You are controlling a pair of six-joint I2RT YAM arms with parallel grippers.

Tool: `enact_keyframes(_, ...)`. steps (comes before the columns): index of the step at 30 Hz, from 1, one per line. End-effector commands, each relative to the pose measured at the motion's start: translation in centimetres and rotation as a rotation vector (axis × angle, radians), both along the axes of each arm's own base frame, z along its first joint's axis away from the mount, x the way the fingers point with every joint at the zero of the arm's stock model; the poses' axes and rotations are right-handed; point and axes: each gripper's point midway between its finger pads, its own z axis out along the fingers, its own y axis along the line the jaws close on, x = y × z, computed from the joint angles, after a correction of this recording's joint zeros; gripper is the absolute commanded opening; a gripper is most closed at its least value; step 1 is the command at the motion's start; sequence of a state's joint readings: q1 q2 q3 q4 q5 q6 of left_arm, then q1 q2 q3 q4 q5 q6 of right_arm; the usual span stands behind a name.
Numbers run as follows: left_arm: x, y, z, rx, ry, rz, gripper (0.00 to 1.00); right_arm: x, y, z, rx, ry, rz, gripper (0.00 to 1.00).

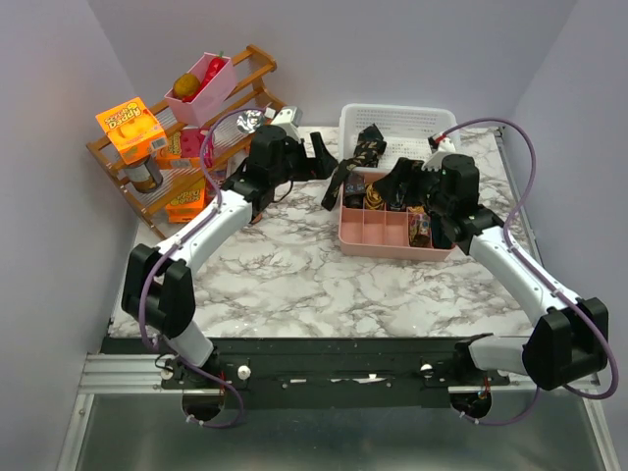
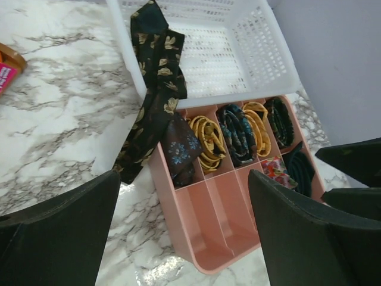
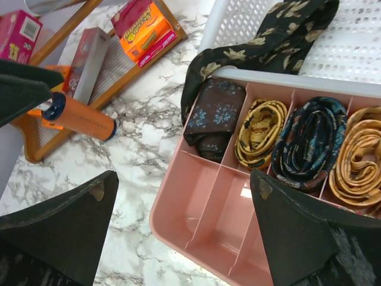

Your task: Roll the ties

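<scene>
Glossy marble-look table [image 2: 59, 107], smooth pink plas. tray [image 2: 196, 238], wht plas. basket [image 2: 262, 47], cloth tie [image 2: 158, 89], wood rack [image 1: 257, 57]

left arm [image 1: 211, 231], right arm [image 1: 520, 263]: white links, black joints | cables [image 1: 534, 162]: purple (thin, looping)

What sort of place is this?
Most likely a robot test booth, not a home or shop: a left arm and right arm bolted to a rail at a marble table, blank walls close around, and staged props, a pink tray of rolled ties.
</scene>
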State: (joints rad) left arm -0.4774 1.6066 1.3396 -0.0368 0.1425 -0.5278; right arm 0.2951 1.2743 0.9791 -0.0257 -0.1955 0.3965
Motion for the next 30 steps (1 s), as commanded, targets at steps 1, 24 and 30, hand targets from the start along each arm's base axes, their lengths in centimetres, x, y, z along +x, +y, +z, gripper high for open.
enact_keyframes(1, 0.4, -2.4, -2.2, -0.101, 0.092, -0.092, 0.99, 0.5, 0.0, -1.1, -0.044, 0.032, -0.017, 1.00)
enact_keyframes(24, 5.6, 0.1, -18.2, -0.040, 0.343, 0.070, 0.89, -0.5, 0.8, -4.5, -0.039, 0.109, 0.037, 1.00)
enact_keyframes(30, 5.1, -0.5, -20.6, 0.026, 0.345, 0.054, 0.89, -0.5, 1.0, -4.6, -0.034, 0.116, 0.042, 1.00)
